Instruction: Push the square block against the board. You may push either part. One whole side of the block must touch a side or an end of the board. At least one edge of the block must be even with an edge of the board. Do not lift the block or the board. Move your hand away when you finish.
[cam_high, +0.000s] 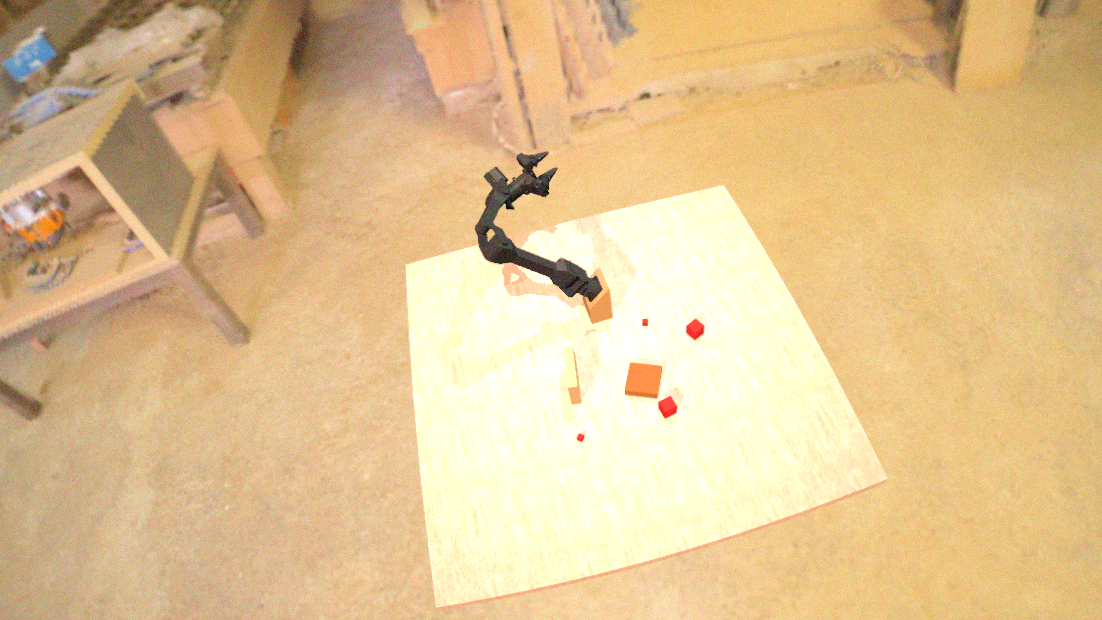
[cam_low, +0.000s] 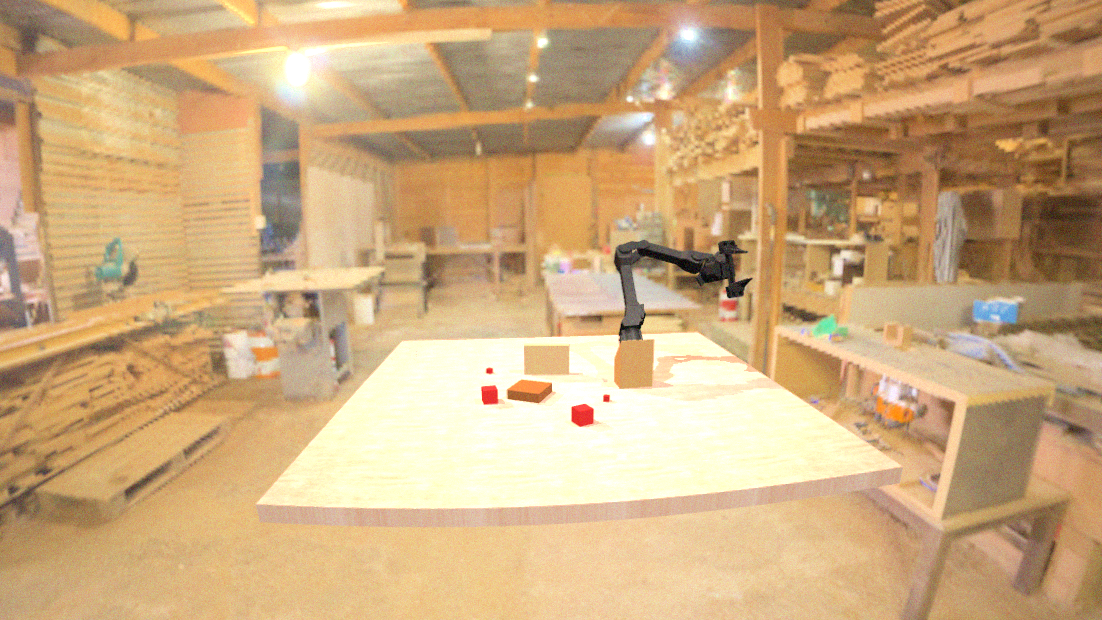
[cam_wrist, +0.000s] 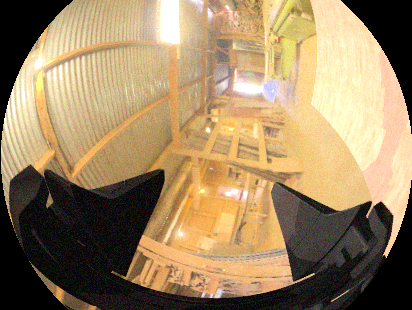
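Observation:
A flat, square orange-brown block (cam_high: 643, 379) (cam_low: 530, 390) lies on the table. A thin tan board (cam_high: 571, 379) (cam_low: 547, 359) stands upright on edge, with a gap between it and the square block. In the exterior view the board is behind the block. My gripper (cam_high: 551, 161) (cam_low: 747, 266) (cam_wrist: 221, 183) is open and empty. It is raised high, far from both parts, beyond the table edge in the top view. Neither the block nor the board shows in the wrist view.
A taller tan wooden piece (cam_high: 599, 310) (cam_low: 635, 363) stands by the arm's base. Two larger red cubes (cam_high: 695, 329) (cam_high: 667, 407) (cam_low: 582, 414) (cam_low: 489, 394) and two tiny ones (cam_high: 645, 322) (cam_high: 580, 437) (cam_low: 606, 397) (cam_low: 489, 370) lie around the block on the pale table (cam_high: 500, 501) (cam_low: 431, 462).

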